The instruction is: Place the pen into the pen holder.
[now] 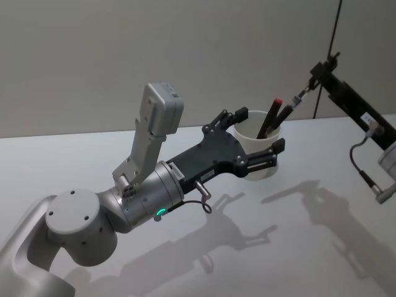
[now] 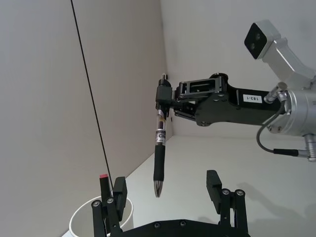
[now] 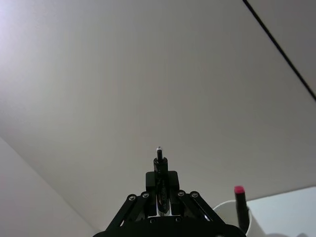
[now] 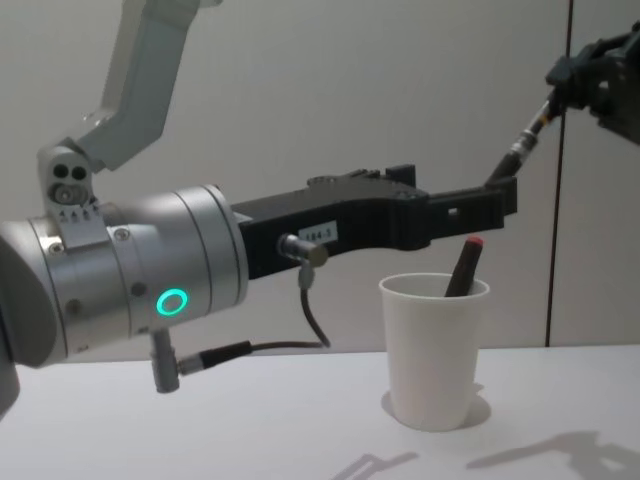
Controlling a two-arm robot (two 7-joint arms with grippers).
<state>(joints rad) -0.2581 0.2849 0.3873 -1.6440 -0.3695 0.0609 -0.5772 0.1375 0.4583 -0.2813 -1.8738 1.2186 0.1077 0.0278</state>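
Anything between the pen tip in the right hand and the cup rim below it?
The left gripper's open fingers: in the left wrist view the pen in the right hand hangs tip-down above the cup.

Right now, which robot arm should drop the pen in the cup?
The right. Its gripper already pinches the pen, tip down, above the pen holder. The left gripper is open above the cup.

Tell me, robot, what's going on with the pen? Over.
Right gripper shut on pen, held tilted above the table. Left gripper open above the white cup. Red-tipped pen already inside.
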